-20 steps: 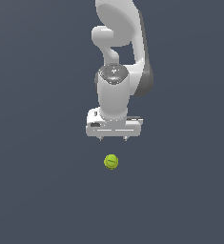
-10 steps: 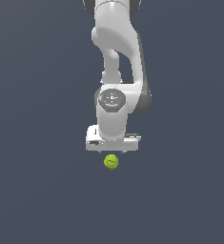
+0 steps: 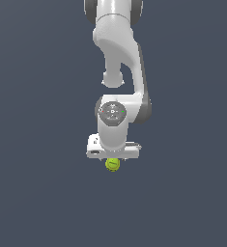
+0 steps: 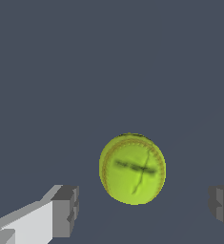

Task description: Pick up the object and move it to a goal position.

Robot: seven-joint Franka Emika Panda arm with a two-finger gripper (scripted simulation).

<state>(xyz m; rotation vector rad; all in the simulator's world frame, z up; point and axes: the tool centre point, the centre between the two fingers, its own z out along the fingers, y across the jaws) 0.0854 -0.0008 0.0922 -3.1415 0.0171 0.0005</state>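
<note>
Judging by its look, you had a light, round tennis ball [image 4: 132,169] to deal with, likely a little springy and prone to roll away from a touch, so it wanted pinching across its widest middle. In the wrist view, going left to right, one finger [image 4: 65,210] stood clear of it, then the ball, then the other finger, also apart: the gripper [image 3: 113,155] was spread. The ball lay on the dark floor directly beneath. A second before, your gripper hung higher, well above it.
</note>
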